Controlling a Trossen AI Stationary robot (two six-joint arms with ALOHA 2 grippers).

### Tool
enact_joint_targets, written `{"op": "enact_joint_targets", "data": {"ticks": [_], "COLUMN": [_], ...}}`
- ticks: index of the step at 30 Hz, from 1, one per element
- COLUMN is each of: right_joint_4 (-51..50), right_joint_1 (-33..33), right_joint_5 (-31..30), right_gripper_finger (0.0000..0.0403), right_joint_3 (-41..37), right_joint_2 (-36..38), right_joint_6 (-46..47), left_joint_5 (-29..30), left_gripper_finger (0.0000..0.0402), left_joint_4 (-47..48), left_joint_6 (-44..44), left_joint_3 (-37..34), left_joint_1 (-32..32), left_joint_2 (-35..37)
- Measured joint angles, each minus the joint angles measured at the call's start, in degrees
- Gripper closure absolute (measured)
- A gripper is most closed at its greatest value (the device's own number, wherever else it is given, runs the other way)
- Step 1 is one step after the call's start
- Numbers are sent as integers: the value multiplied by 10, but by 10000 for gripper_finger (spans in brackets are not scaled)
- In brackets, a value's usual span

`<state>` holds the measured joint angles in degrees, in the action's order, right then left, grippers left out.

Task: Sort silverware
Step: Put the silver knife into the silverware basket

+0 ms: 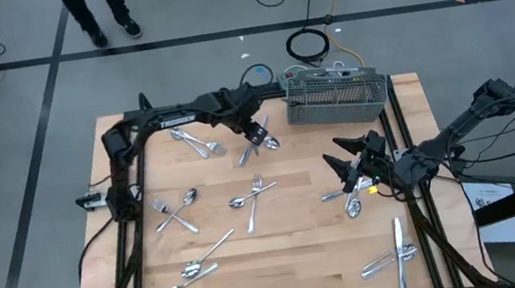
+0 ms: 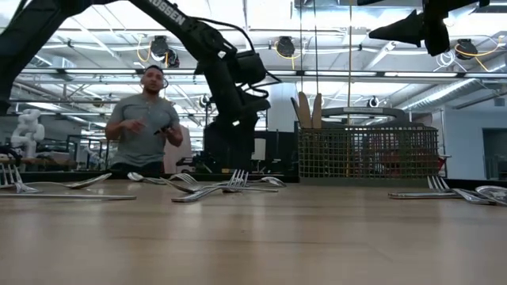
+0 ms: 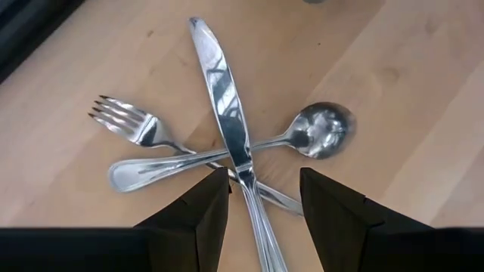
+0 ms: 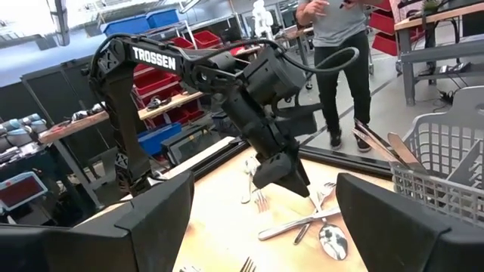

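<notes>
The left end effector [image 1: 256, 136], released, hangs over a crossed knife [image 3: 227, 113], fork [image 3: 132, 125] and spoon [image 3: 302, 136]. More silverware [image 1: 186, 210] lies scattered over the wooden tabletop [image 1: 293, 250]. A grey caddy [image 1: 335, 96] sits just beside; the right end effector [image 1: 352, 156] hangs released. A person [image 2: 145, 123] stands behind.

left arm: reaches across the far side of the table, wrist bent downward
left gripper [image 1: 254, 136]: low over the tabletop, fingers [image 3: 198, 215] parted, a knife handle lying between them, no contact visible
right arm: comes in from the right edge, elbow raised, forearm angled toward the middle
right gripper [image 1: 352, 156]: held up above the table, fingers [image 4: 155, 213] spread wide, holding nothing
</notes>
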<state>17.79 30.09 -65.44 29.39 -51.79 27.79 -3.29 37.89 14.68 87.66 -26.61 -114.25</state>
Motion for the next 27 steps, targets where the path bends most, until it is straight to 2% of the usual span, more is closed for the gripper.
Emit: {"op": "enact_joint_targets", "data": {"ticks": [12,27], "right_joint_4": [-5,-15], "right_joint_1": [0,0], "right_joint_5": [0,-1], "right_gripper_finger": [90,90], "right_joint_3": [0,0], "right_joint_2": [0,0], "right_joint_6": [1,1], "left_joint_5": [-15,-5], "left_gripper_finger": [230,230], "left_joint_4": [6,3], "left_joint_6": [2,28], "left_joint_3": [0,0], "left_joint_1": [5,16], "left_joint_2": [-53,-61]}}
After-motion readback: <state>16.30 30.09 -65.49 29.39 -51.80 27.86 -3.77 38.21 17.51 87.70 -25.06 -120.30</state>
